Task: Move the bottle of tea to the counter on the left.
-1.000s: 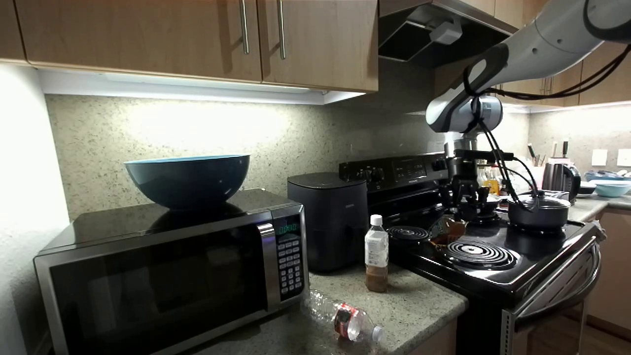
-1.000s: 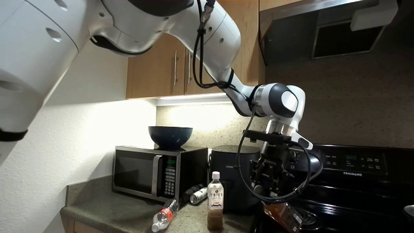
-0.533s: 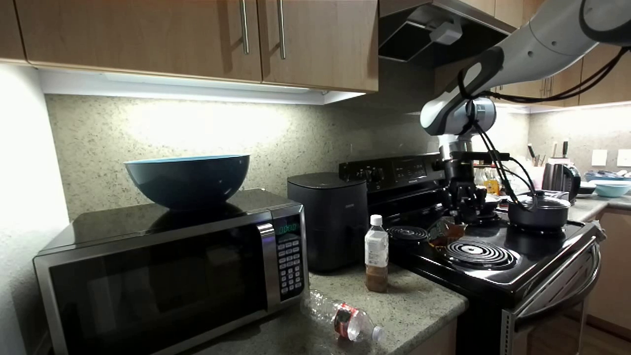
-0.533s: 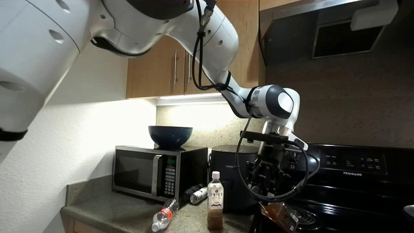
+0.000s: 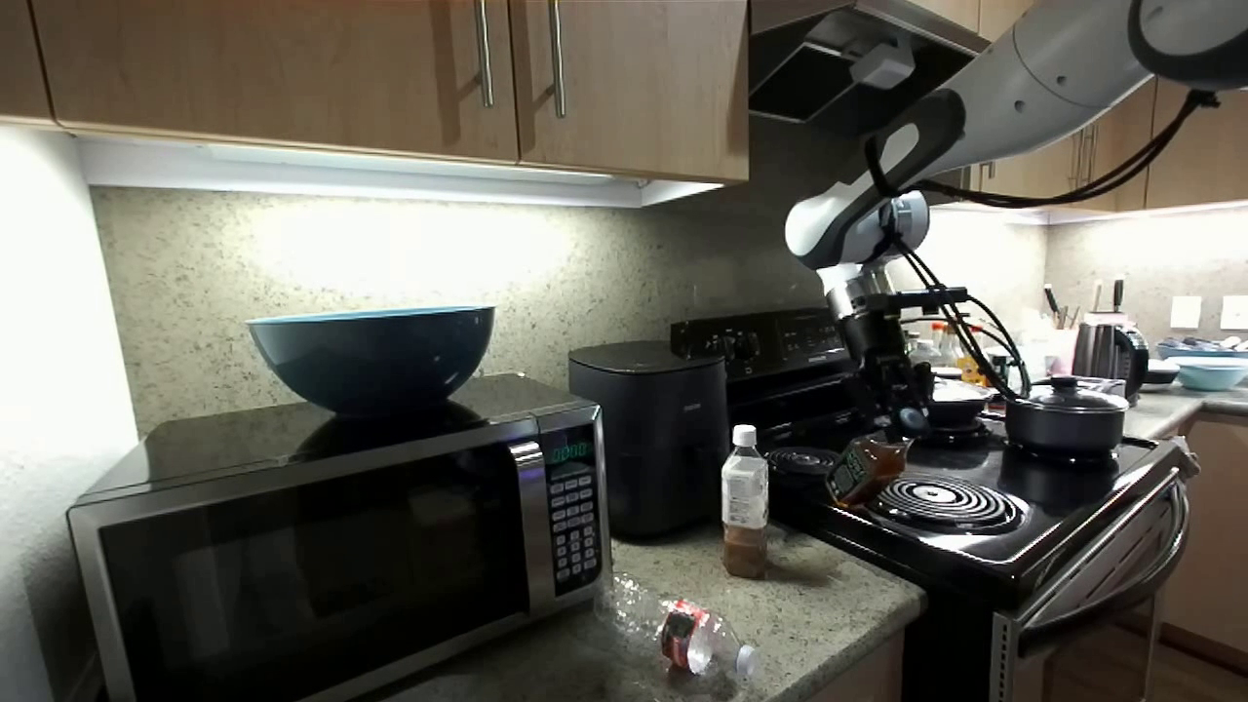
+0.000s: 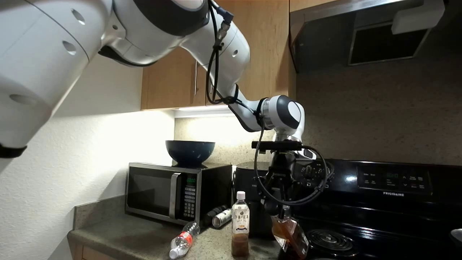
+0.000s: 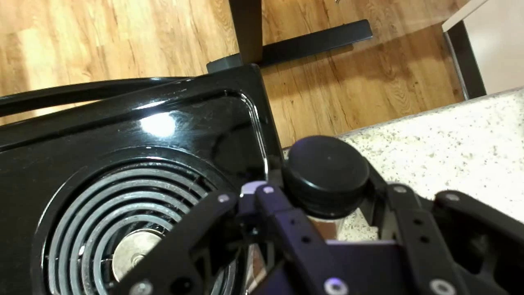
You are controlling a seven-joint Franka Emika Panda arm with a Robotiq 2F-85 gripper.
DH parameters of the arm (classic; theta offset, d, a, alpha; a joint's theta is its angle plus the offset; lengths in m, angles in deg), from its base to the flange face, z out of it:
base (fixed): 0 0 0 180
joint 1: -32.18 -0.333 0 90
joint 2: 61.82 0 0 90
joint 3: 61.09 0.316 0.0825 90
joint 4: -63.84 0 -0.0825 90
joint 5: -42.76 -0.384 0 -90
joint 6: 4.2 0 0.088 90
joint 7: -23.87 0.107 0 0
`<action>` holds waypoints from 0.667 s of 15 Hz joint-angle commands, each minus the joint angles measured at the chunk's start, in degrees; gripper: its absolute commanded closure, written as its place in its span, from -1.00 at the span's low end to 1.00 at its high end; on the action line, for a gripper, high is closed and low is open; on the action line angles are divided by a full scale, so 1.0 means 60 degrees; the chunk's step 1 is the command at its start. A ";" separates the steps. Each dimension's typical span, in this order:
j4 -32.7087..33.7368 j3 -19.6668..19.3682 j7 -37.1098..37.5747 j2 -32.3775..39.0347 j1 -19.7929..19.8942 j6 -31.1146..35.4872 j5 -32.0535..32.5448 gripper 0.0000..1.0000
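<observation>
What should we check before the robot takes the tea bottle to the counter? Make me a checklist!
1. Gripper holding the tea bottle: ok, it has hold near the cap.
2. Cap on: ok, the wrist view shows it in place.
3. Tea bottle upright: not ok, it is tilted in both exterior views.
4. Bottom lifted off the stove: cannot tell, no view clearly shows a gap.
5. Nothing to bump on the counter: not ok, a white-capped bottle stands there and a red-labelled clear bottle lies on its side.
</observation>
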State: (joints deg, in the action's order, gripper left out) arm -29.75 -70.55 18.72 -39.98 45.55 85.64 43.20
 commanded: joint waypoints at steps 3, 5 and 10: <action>0.0077 0.0114 -0.0295 -0.0178 -0.0217 -0.0106 0.0537 0.60; -0.0074 0.0209 -0.0573 -0.0353 -0.0286 -0.0157 0.0673 0.60; -0.0181 0.0122 -0.0029 -0.0288 -0.0322 0.0905 0.0846 0.10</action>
State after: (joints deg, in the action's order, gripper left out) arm -31.11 -69.88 18.60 -41.80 43.53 91.39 48.27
